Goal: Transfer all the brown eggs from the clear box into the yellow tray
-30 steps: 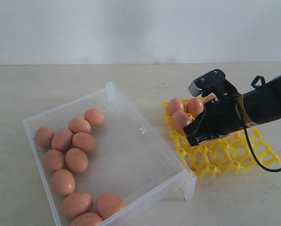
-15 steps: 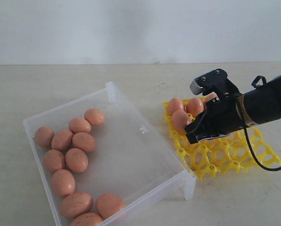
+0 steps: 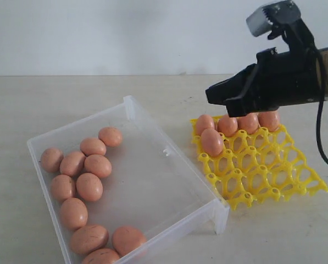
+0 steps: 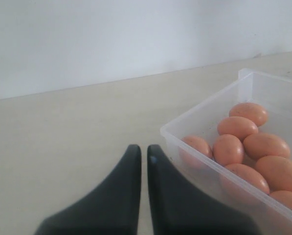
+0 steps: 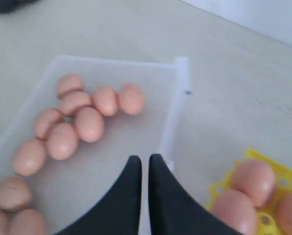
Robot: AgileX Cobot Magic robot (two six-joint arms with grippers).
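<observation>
Several brown eggs (image 3: 89,186) lie along the left side of the clear box (image 3: 147,176). Several more eggs (image 3: 211,141) sit in the far and left cups of the yellow tray (image 3: 268,170), to the right of the box. My right gripper (image 3: 210,94) hangs shut and empty, well above the tray's far left corner. In the right wrist view it (image 5: 141,159) points down over the box (image 5: 131,142), with box eggs (image 5: 89,123) and tray eggs (image 5: 253,178) in sight. My left gripper (image 4: 141,149) is shut and empty, well above the table beside the box's outer wall (image 4: 199,108); the exterior view does not show it.
The box and the tray stand side by side on a pale tabletop (image 3: 54,104) with a white wall behind. The right arm's black cable (image 3: 320,137) hangs over the tray's right side.
My right gripper has risen from low over the tray's left cups to well above it, staying shut. The eggs in the tray's far row now show.
</observation>
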